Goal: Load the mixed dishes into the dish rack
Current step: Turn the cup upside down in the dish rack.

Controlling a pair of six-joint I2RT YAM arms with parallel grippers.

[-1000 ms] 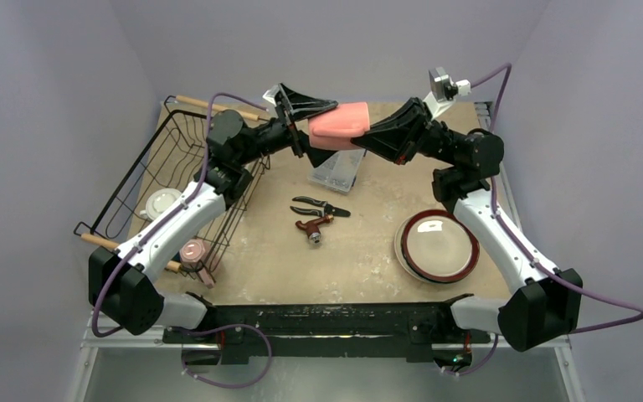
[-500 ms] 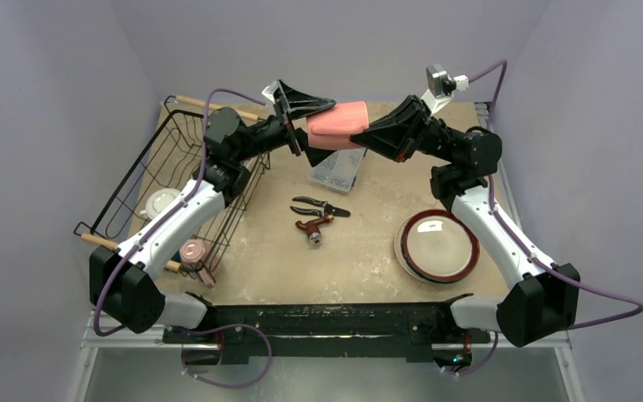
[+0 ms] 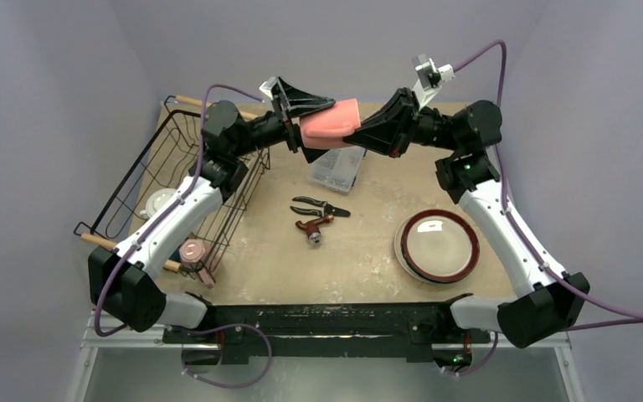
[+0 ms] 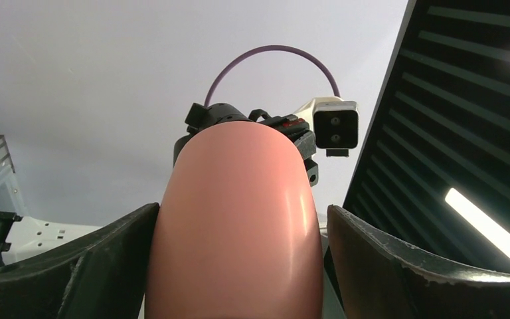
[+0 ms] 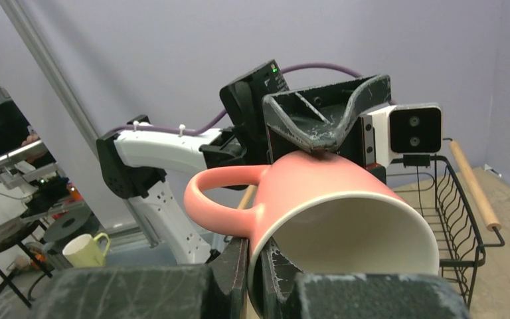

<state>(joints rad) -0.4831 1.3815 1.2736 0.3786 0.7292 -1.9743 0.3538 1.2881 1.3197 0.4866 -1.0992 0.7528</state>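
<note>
A pink mug hangs in the air over the back of the table, lying on its side. My right gripper is shut on its rim next to the handle, one finger inside and one outside. My left gripper stands open around the mug's base end; the left finger is close against the mug and a gap shows at the right finger. The dish rack sits at the left and holds a small white teapot. A red-black-rimmed plate lies at the right.
A clear plastic box lies under the mug. Black and red hand tools lie mid-table. Another pink mug stands at the rack's near corner. The rack's wooden handle shows in the right wrist view.
Both grippers and the mug have shifted a little left and up. The right wrist has tilted higher. The left fingers stay around the mug.
</note>
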